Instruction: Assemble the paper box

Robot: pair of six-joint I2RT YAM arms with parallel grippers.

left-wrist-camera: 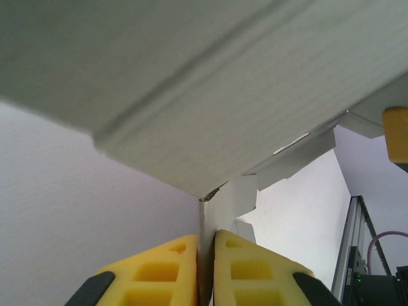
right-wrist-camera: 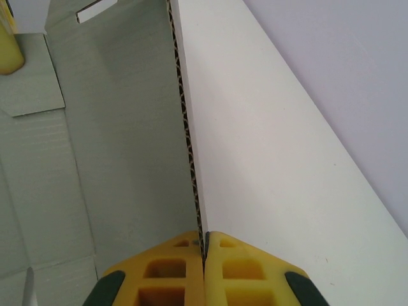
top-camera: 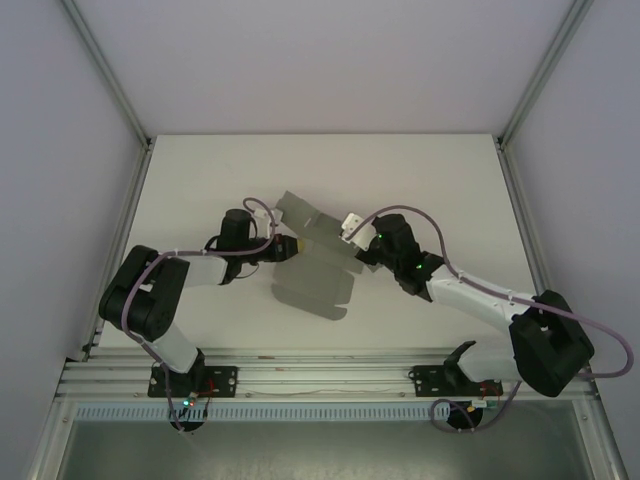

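Note:
The paper box (top-camera: 318,262) is a grey die-cut cardboard sheet with flaps, held up off the table between both arms at mid-table. My left gripper (top-camera: 288,247) pinches its left edge; in the left wrist view the yellow fingers (left-wrist-camera: 185,268) are shut on a thin panel edge (left-wrist-camera: 205,223), with a creased panel (left-wrist-camera: 210,95) overhead. My right gripper (top-camera: 352,230) clamps the upper right edge; in the right wrist view the yellow fingers (right-wrist-camera: 172,268) close on the corrugated edge (right-wrist-camera: 186,127).
The white table (top-camera: 430,190) lies under the sheet, enclosed by white walls and aluminium frame posts (top-camera: 108,70). A metal rail (top-camera: 320,378) with the arm bases runs along the near edge. The other arm's yellow finger (left-wrist-camera: 395,135) shows at right.

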